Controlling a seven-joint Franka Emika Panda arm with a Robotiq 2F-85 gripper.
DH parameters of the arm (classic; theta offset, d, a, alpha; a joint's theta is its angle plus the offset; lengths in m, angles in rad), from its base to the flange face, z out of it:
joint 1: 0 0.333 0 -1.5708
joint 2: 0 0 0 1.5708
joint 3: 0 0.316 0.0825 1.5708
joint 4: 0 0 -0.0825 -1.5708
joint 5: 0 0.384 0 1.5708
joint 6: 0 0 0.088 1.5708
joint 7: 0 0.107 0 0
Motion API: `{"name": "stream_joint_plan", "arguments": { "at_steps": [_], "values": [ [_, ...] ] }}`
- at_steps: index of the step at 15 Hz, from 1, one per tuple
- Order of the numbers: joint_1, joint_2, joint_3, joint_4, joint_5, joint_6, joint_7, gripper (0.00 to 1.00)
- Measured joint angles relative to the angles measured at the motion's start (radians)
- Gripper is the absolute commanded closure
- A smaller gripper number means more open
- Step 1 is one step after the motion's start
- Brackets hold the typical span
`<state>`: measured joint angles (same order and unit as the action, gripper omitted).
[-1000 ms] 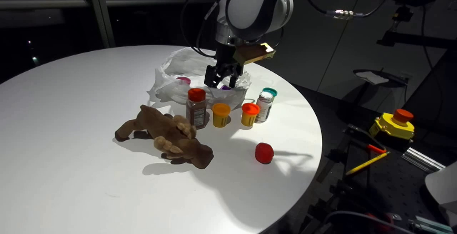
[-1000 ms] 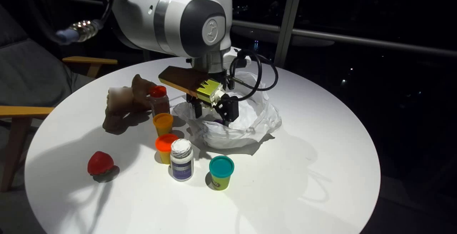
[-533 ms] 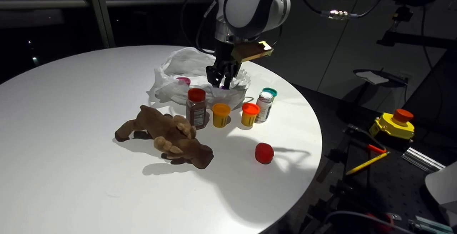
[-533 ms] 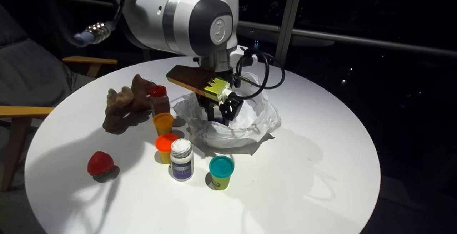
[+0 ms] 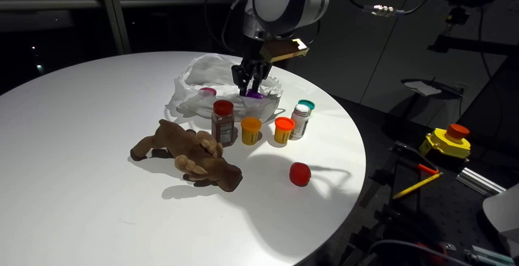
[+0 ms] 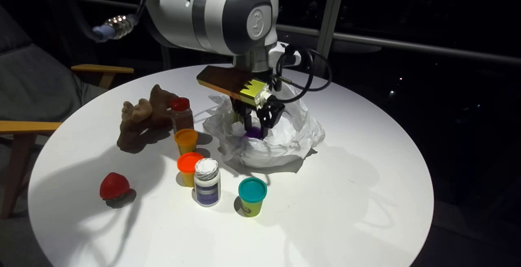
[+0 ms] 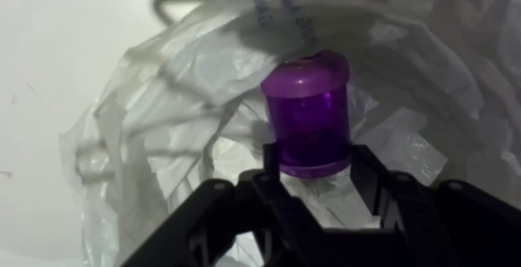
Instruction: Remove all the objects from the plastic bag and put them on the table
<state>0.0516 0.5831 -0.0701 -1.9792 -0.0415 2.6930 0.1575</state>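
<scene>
Dim overall, bright table (image 5: 101,201).
Shadows (image 6: 122,157) in both exterior views; wrist view seems soft, plastic bag (image 7: 203,67) slightly blurred.

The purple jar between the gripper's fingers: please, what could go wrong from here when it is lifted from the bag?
The purple jar could tip or slip: the fingers hold it only near its base. In the wrist view, the bag covers one corner of its lid, so the bag might snag. A dragged bag might then knock over the red-capped bottle standing close by.
</scene>
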Motion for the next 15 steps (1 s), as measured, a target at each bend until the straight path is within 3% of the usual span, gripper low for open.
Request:
{"name": "stream_joint_plan", "arguments": {
  "at_steps": [9, 15],
  "values": [
    [0.008, -0.162, 0.058, 0.038, 0.061, -0.142, 0.014, 0.76],
    [0.011, -0.200, 0.124, -0.051, 0.139, -0.278, 0.014, 0.75]
  ]
}}
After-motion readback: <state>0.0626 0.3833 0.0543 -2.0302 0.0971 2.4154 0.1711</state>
